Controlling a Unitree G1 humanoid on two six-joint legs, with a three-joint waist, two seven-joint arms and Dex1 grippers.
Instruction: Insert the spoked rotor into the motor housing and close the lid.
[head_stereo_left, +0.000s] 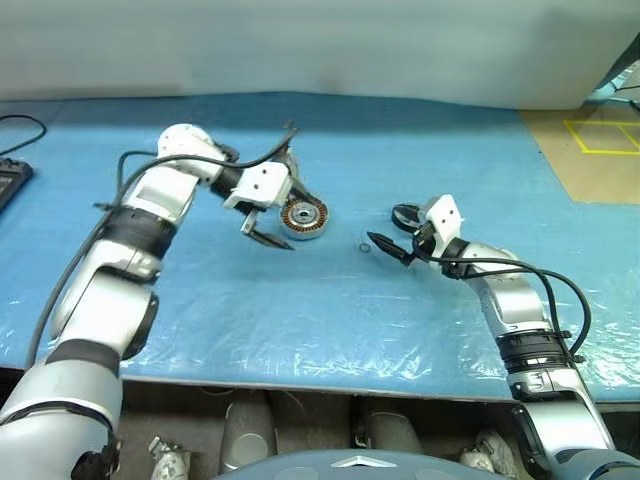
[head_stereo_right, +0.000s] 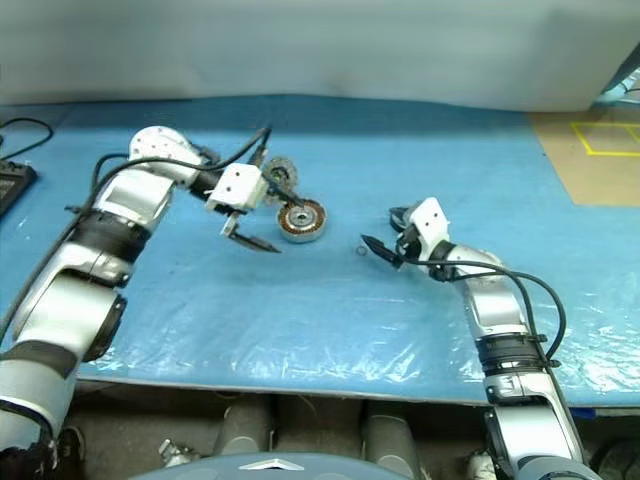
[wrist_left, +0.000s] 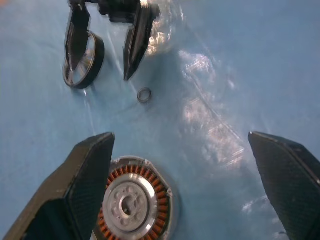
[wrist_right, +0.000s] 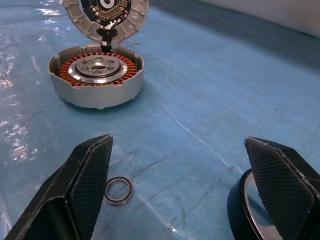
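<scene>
The housing is sitting open on the blue sheet, its copper windings and bare silver centre showing; nothing is lying inside it. The lid is standing raised off the housing's far edge, ribbed face and dark hub turned toward the right wrist camera. So the lid is not yet closed.

The rotor is resting on the sheet, well apart from the housing, at about 3 o'clock from it in the head views. It is not yet inserted. In the left wrist view it is sitting just beside one finger of the right gripper, and in the right wrist view its dark rim is showing by that finger's tip; whether the finger is touching it cannot be told. A small ring is lying loose on the sheet between rotor and housing.

The right gripper is holding its fingers wide apart, gripping nothing, low over the sheet beside the rotor. The left gripper is hanging at about 9 o'clock of the housing, pointing down toward it, fingers likewise spread wide and empty.

Judgement: neither step is complete. What is remaining is picking up the rotor, seating it over the centre of the housing, then swinging the lid down. The right gripper is appearing best placed for the pick-up, and the left for steadying the housing or closing the lid.
</scene>
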